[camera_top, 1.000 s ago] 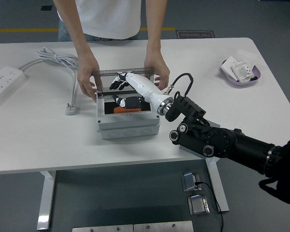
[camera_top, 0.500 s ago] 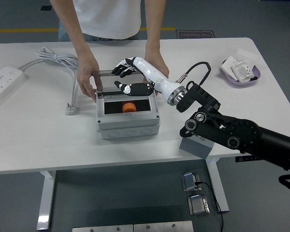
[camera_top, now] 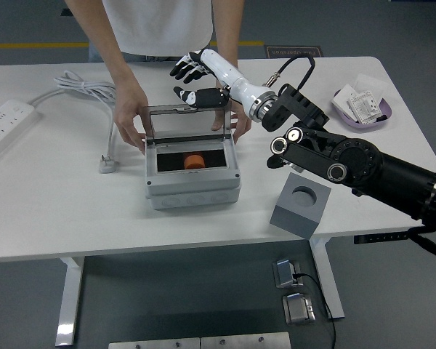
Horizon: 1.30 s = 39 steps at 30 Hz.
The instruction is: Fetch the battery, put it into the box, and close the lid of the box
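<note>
A grey cube block with a round hole (camera_top: 300,208) sits near the white surface's (camera_top: 58,211) front edge. Left of it, the orange battery (camera_top: 194,161) lies inside the grey plastic box (camera_top: 192,187). The clear lid (camera_top: 187,123) stands up, held by a person's hands (camera_top: 133,120). The robot's right hand (camera_top: 195,81) hovers above, fingers apart and empty. Closing comes next: push the lid down, with free room above.

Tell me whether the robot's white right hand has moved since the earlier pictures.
Yes. The right hand has risen out of the grey box, leaving the orange battery inside, and now hangs beyond the open lid.
</note>
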### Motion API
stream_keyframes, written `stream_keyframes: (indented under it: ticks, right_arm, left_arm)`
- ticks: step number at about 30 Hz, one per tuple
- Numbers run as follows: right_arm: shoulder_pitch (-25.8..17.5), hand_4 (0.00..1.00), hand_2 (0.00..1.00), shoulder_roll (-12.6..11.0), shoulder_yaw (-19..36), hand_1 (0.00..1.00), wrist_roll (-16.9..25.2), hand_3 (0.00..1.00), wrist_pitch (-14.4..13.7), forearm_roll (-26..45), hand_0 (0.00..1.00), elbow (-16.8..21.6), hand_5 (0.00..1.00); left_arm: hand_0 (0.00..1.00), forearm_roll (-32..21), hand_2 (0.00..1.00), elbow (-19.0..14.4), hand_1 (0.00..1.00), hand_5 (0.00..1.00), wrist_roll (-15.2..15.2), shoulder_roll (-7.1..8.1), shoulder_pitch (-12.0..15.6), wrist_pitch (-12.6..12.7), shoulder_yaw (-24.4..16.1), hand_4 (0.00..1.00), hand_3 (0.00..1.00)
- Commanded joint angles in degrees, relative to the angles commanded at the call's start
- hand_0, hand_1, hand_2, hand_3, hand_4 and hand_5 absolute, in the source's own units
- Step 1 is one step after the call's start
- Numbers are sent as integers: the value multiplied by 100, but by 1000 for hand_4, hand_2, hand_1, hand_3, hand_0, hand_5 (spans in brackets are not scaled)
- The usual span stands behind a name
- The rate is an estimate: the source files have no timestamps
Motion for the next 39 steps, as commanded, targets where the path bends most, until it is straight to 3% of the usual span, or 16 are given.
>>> stream_keyframes:
  ticks: [7,15,22,39]
  right_arm:
    - [-57,673,653,84,-215,612,111,611,16,296,728,-601,156]
    - [-258,675,656,116,-304,609,185,609,-38,311,729,-531,165]
    - [-389,681,657,9,-336,610,203,607,-84,271,729,-301,186]
    - [-696,687,663,-639,-359,610,10,608,-209,-98,734,898,209]
  left_arm:
    - [734,112,734,-4,754,411,25,-60,-37,-5,-32,639,754]
    - [734,96,731,-8,753,413,6,-88,-36,3,23,639,747]
    - [734,-106,732,-18,752,413,-71,-76,-34,23,210,640,748]
    - [734,-448,732,-18,751,416,-167,-65,59,53,463,639,745]
